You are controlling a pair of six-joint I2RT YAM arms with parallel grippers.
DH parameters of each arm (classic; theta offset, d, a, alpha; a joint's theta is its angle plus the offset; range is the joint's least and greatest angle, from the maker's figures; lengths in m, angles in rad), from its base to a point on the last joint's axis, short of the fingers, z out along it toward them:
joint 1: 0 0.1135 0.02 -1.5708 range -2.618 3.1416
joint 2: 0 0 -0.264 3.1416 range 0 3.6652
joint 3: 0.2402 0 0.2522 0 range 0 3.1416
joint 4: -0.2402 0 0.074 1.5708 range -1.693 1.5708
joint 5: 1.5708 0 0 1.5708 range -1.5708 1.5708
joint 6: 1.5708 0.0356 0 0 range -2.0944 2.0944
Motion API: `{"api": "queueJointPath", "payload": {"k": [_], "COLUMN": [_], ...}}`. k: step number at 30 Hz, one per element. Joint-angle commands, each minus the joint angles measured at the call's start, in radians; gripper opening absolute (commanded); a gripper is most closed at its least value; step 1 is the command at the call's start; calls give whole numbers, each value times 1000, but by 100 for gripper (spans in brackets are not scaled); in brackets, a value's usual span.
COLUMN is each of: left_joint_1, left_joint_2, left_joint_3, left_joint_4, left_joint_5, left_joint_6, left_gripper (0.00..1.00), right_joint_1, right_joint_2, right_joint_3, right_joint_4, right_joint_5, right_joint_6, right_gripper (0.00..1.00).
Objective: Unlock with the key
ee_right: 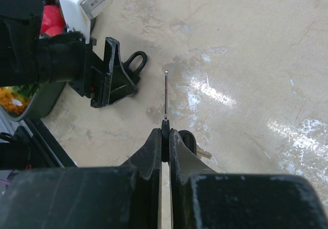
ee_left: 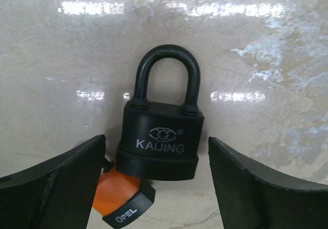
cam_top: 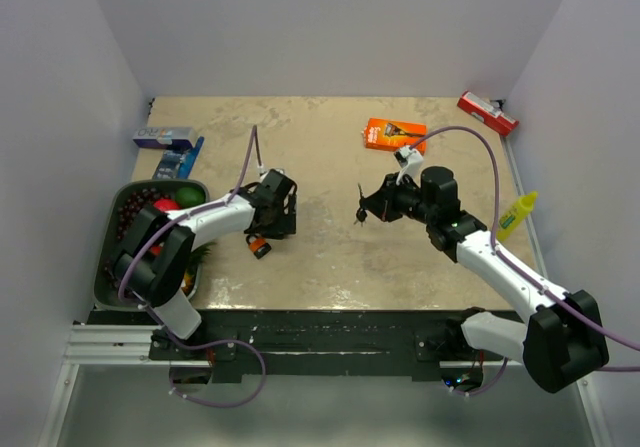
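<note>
Two arms reach over the beige worktop (cam_top: 330, 267), and the task's things sit between them near the middle of the overhead view. The padlock (ee_left: 161, 137) is black, marked KAIJING, and lies flat on the worktop at the centre of the left wrist view, with its shackle seated in the body and pointing toward the top of that frame. Its lower corner rests over an orange piece with a black end marked OPEL (ee_left: 123, 201) at the bottom of the frame. The left tool (cam_top: 270, 227) is spread wide, one finger on each side of the padlock body; the right-hand finger stands clear of it, and whether the left-hand finger touches the orange piece cannot be told. The right tool (ee_right: 165, 137) is pinched tight on the head of the key (ee_right: 166, 98), whose thin blade sticks straight out toward the top of the right wrist view, apart from the padlock, which lies up and to the left in that view. In the overhead view a dark tray (cam_top: 107, 229) of fruit sits at the left edge, an orange box (cam_top: 394, 134) at the upper centre, a red pack (cam_top: 488, 113) at the upper right and a yellow bottle (cam_top: 517, 215) at the right edge.
</note>
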Motion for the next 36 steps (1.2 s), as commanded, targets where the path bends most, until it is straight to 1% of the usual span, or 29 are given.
{"api": "queueJointPath", "payload": {"k": [1, 5, 12, 15, 18, 19, 21, 22, 24, 25, 27, 28, 30, 33, 34, 36], "left_joint_1": [2, -2, -19, -19, -21, -21, -19, -19, -19, -18, -19, -16, -15, 16, 27, 66], "left_joint_2": [-12, 17, 66, 77, 81, 84, 89, 91, 86, 81, 66, 60, 42, 26, 20, -3], "left_joint_3": [32, 53, 82, 82, 72, 70, 69, 69, 70, 70, 81, 88, 119, 171, 182, 203], "left_joint_4": [-36, -42, -55, -61, -39, -27, -19, -10, -1, 10, 21, 31, 37, 68, 95, 135], "left_joint_5": [-72, -80, -89, -78, -26, 0, 20, 46, 71, 98, 124, 150, 179, 291, 363, 435], "left_joint_6": [31, 54, 102, 105, 116, 116, 120, 122, 129, 131, 132, 131, 128, 103, 97, 59], "left_gripper": [83, 77, 75, 74, 72, 65, 56, 47, 37, 23, 10, 0, 0, 0, 0, 0], "right_joint_1": [2, 2, 3, 2, 2, 0, 2, 2, 0, 2, 2, 0, 3, 2, 3, 2], "right_joint_2": [-29, -29, -30, -30, -32, -32, -32, -32, -35, -36, -41, -41, -46, -49, -50, -49], "right_joint_3": [-11, -11, -14, -15, -15, -14, -14, -12, -9, -8, -5, -2, 2, 6, 11, 15], "right_joint_4": [21, 22, 24, 24, 22, 22, 21, 18, 9, 4, -7, -11, -19, -40, -47, -59], "right_joint_5": [8, 8, 11, 12, 14, 17, 17, 20, 22, 25, 34, 40, 58, 81, 84, 97], "right_joint_6": [-10, -10, -10, -10, -10, -12, -10, -13, -15, -18, -21, -25, -27, -33, -36, -36], "right_gripper": [0, 0, 0, 0, 0, 0, 0, 0, 0, 0, 0, 0, 0, 0, 0, 0]}}
